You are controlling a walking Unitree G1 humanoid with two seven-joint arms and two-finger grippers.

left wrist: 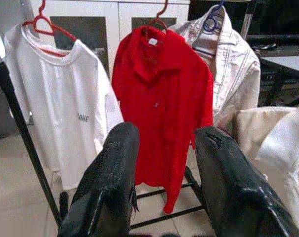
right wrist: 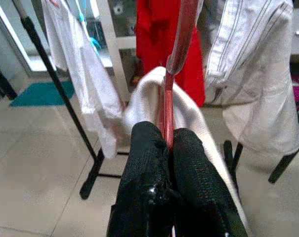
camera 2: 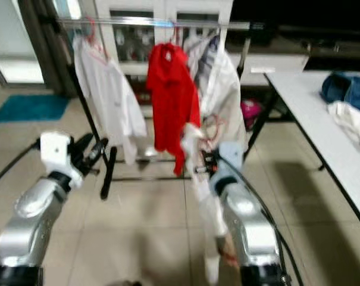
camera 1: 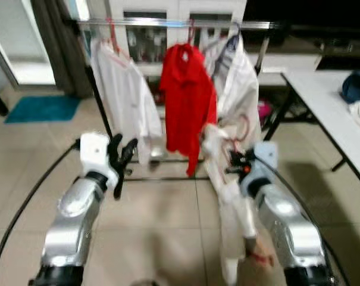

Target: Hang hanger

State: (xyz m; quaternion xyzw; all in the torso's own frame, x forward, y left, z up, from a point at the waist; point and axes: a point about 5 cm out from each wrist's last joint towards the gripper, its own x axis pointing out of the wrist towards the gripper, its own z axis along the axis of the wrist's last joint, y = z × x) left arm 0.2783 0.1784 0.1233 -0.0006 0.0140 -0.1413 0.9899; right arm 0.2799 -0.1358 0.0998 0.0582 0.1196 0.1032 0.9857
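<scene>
My right gripper [right wrist: 166,136] is shut on the lower part of a red hanger [right wrist: 176,54] that carries a white garment [camera 1: 227,196] hanging down toward the floor. It is held low in front of the clothes rack, below its metal rail [camera 1: 168,22]. On the rail hang a white T-shirt [camera 1: 125,95], a red shirt [camera 1: 187,101] and a striped white shirt [camera 1: 239,83]. My left gripper [camera 1: 123,158] is raised to the left, open and holding nothing, facing the red shirt [left wrist: 159,94].
A white table [camera 1: 328,113] stands at the right with blue and white clothes [camera 2: 346,89] on it. A teal mat [camera 1: 40,109] lies at the far left. The rack's black upright [camera 1: 99,95] and foot bars stand on the tiled floor. White cabinets are behind the rack.
</scene>
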